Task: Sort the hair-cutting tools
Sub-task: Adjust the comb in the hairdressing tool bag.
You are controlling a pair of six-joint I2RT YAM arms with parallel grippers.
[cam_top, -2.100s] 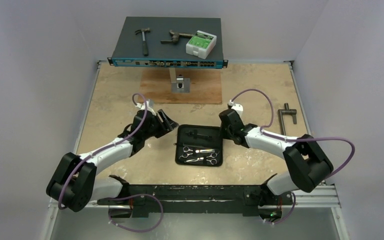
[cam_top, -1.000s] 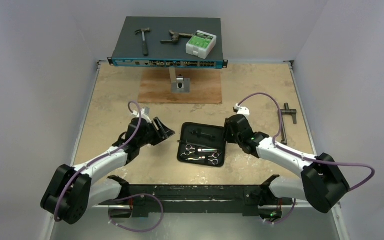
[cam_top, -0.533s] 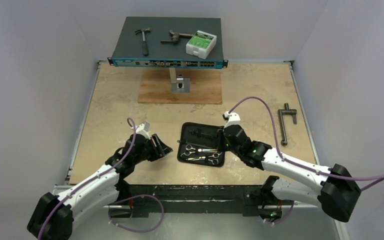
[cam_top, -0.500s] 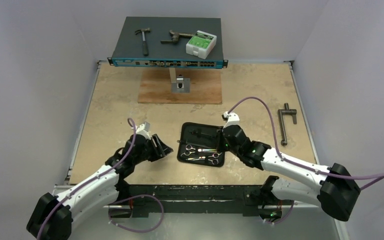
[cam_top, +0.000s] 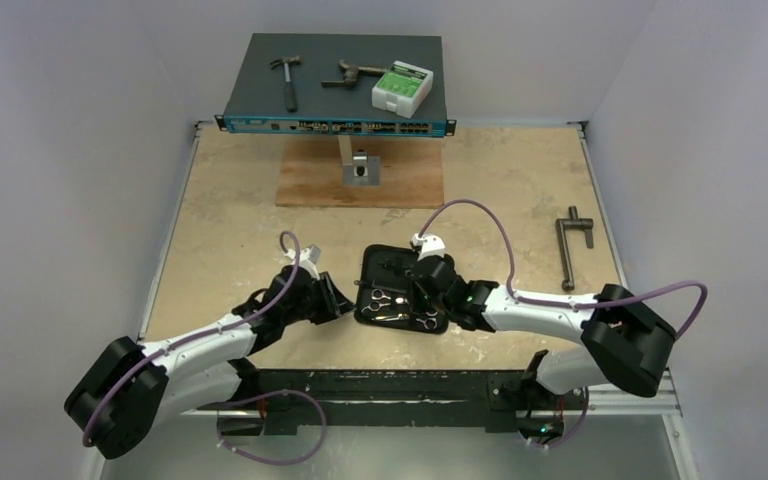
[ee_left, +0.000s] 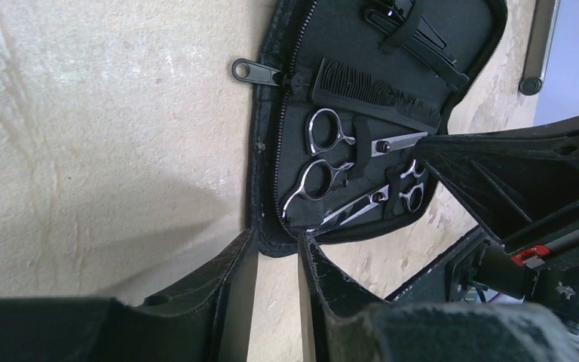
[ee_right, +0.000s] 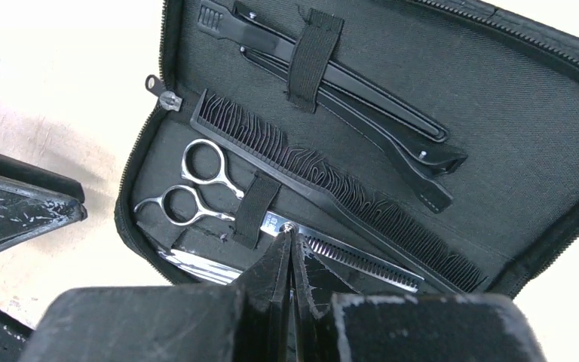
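Inside the case (ee_right: 543, 113), scissors (ee_right: 347, 260) and clip (ee_right: 377, 105) lie strapped, the comb loose; sorting seems done. My right tool (ee_right: 290, 241) is together over the scissors, my left tool (ee_left: 275, 241) slightly apart at the case's edge.

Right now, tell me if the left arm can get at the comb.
Probably yes: the comb lies uncovered in the open case just beyond the left gripper. The right gripper, shut over the toothed scissors beside it, crowds the comb's far end.
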